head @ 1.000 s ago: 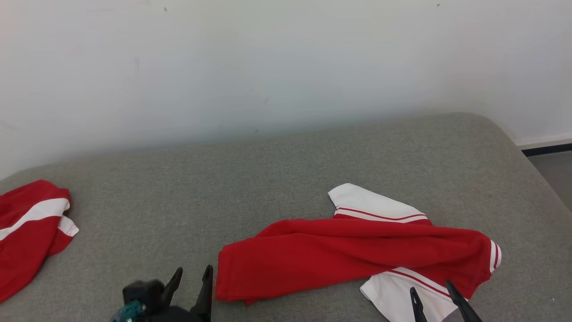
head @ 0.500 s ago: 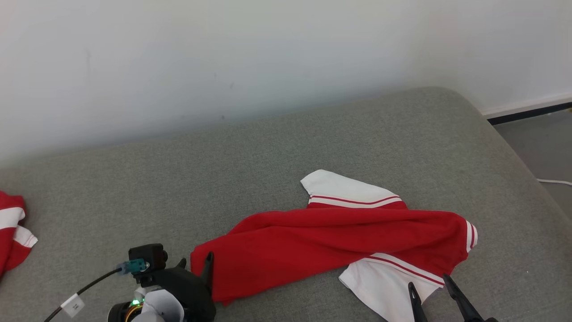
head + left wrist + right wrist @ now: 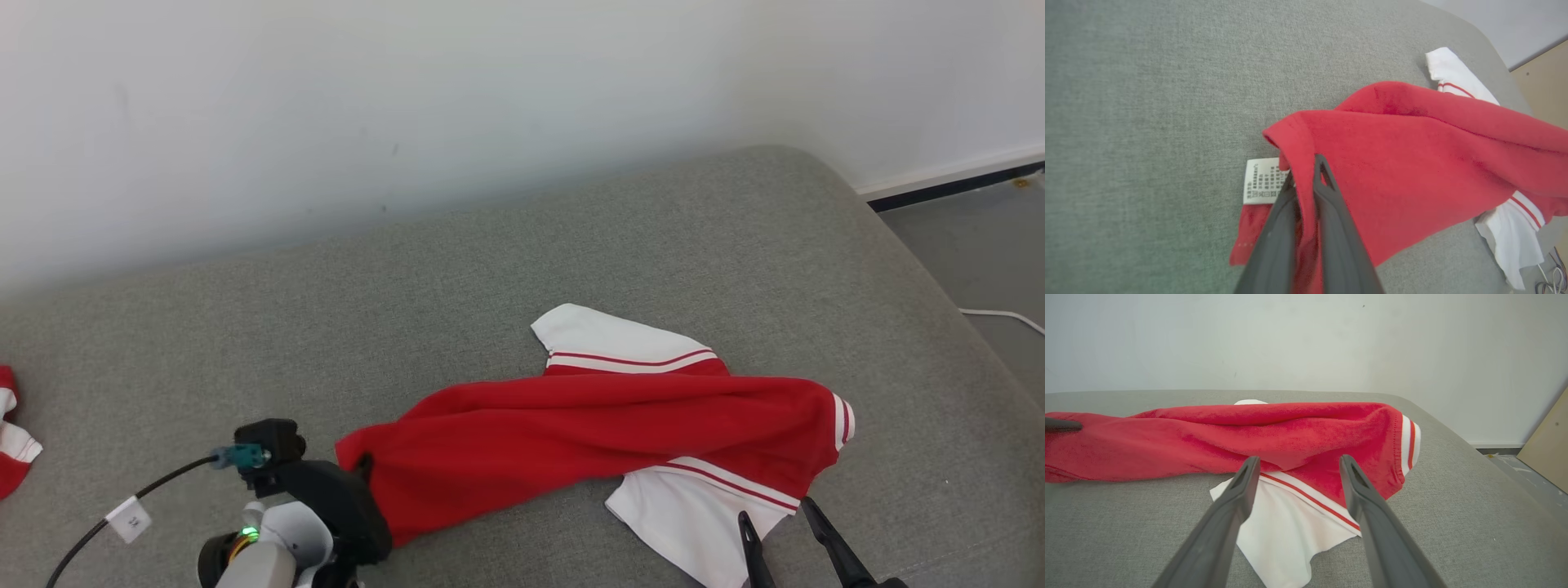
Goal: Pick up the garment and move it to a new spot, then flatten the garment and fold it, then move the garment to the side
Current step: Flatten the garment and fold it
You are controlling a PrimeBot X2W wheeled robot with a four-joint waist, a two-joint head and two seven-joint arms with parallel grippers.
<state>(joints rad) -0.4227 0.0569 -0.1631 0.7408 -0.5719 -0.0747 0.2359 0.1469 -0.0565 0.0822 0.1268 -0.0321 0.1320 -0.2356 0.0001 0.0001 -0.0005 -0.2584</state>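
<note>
1. left wrist view is showing the left gripper (image 3: 1306, 167) pinching tight on the red edge of the garment (image 3: 1412, 163), with cloth squeezed between its two fingers, just beside the white care label (image 3: 1261, 179).
2. over on the head view, the garment (image 3: 620, 441) is lying on the grey cushion (image 3: 490, 278) near its front edge, bunched into one long red roll running left to right. its left end is sitting in the left gripper (image 3: 359, 469).
3. the right gripper (image 3: 775, 510) is hovering at the other end with fingers spread apart and nothing between them, right at the white sleeve (image 3: 678, 514).
4. right wrist view is looking along those parted fingers (image 3: 1249, 473): the white sleeve is lying under and between them, and the striped cuff (image 3: 1408, 437) is sitting just ahead and a little to the right. whether the tips are touching the cloth is hard to say from here.
5. so the long axis is running from one gripper to the other, and the right arm is clearly the nearer one to the free end. the lift is probably hinging on that arm closing on the cuff end.
6. a second red garment (image 3: 8, 441) is peeking in at the far left, well apart.
</note>
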